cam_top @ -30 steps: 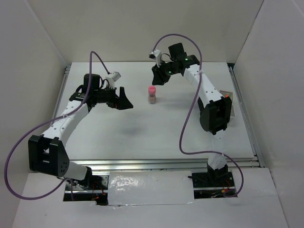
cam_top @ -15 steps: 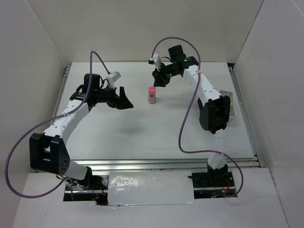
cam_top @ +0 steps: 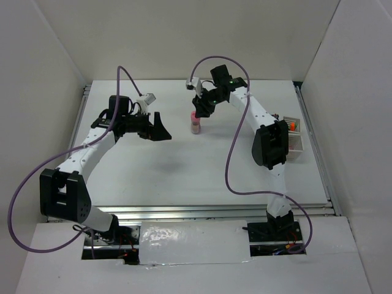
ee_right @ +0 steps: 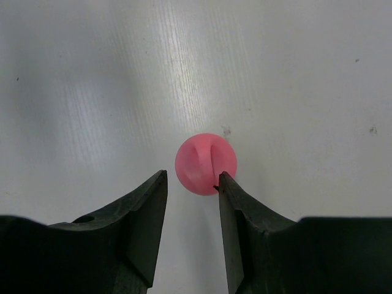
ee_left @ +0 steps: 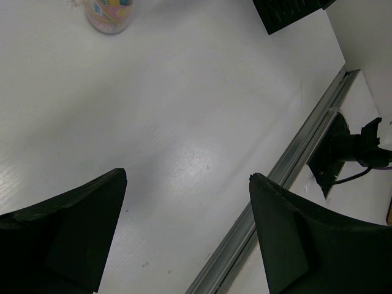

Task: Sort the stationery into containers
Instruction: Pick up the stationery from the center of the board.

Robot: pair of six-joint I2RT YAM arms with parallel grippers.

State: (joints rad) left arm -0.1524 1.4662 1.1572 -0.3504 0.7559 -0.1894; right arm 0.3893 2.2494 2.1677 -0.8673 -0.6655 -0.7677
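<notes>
The pink-capped stubby cylinder (cam_top: 195, 123) stands upright at the back middle of the table. My right gripper (cam_top: 199, 110) hangs right over it, pointing down. In the right wrist view the round pink cap (ee_right: 206, 163) lies just ahead of the open gripper (ee_right: 191, 177), and the right fingertip (ee_right: 228, 184) overlaps the cap's edge. My left gripper (cam_top: 160, 130) is open and empty, left of the cylinder. The left wrist view shows the cylinder's body (ee_left: 110, 13) at its top edge, far from the gripper (ee_left: 187, 177). The white-grey tray (cam_top: 296, 146) sits at the right, holding an orange piece (cam_top: 292, 126). The black mesh cup shows in part at the left wrist view's top edge.
A metal rail (ee_left: 288, 165) runs along the table's edge. White walls enclose the table on three sides. The right arm's black elbow (cam_top: 269, 147) stands just left of the tray.
My right gripper has come down over the pink-capped cylinder. The tray at the right is now more exposed. The left arm has stayed where it was.
</notes>
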